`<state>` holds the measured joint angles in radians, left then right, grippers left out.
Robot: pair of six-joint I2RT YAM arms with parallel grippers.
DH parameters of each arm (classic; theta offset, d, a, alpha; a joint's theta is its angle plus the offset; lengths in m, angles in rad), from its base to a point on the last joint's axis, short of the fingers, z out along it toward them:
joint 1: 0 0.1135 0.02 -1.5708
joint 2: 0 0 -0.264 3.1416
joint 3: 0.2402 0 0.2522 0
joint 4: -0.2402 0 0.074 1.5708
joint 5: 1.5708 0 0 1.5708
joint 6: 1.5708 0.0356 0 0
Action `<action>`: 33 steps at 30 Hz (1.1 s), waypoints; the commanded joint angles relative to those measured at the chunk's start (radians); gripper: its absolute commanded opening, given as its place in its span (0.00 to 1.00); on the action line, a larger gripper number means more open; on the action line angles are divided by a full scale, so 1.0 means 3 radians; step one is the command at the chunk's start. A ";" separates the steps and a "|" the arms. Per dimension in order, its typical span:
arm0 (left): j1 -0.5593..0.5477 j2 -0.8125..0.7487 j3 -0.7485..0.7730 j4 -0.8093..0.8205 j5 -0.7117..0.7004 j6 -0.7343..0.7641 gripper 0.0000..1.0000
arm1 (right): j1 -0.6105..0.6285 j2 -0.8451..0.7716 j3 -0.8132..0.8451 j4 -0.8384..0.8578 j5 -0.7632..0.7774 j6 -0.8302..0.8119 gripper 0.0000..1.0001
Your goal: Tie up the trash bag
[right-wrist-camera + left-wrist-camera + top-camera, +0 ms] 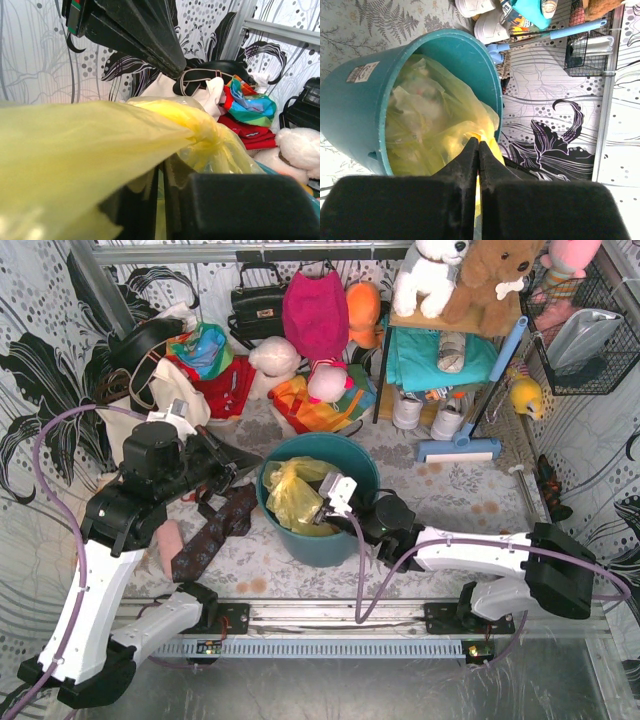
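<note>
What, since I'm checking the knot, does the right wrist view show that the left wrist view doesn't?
Only the right wrist: the trash bag twisted into a tight neck, piled bags, a plush toy. Only the left wrist: the teal bin's outer wall and sticker, shoes, a blue-handled mop. Both: the yellow bag and the left gripper, jaws shut.

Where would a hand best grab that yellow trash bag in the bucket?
Probably at the twisted neck of the trash bag, where the loose film bunches into one firm rope. Come from the side: the neck stands above the rim of the teal bin.
</note>
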<state>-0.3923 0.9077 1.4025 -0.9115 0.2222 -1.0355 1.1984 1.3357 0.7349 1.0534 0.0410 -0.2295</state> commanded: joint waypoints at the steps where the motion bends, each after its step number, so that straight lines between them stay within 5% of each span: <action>1: -0.0014 0.0005 0.0111 0.0130 0.0104 0.0028 0.11 | 0.0014 0.0113 0.0123 0.0277 -0.0132 0.0010 0.04; 18: -0.0019 0.0047 -0.0043 0.0114 0.0245 0.0055 0.43 | 0.0014 0.0156 0.0182 0.0509 -0.0237 0.0020 0.00; 33: -0.0160 0.0070 0.0038 0.0085 0.0198 0.0045 0.40 | 0.0017 0.0196 0.0219 0.0526 -0.0223 0.0001 0.00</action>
<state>-0.4320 0.9264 1.3746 -0.9085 0.2958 -1.0386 1.1992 1.3899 0.7704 1.1603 -0.0158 -0.2295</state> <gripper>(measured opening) 0.405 0.003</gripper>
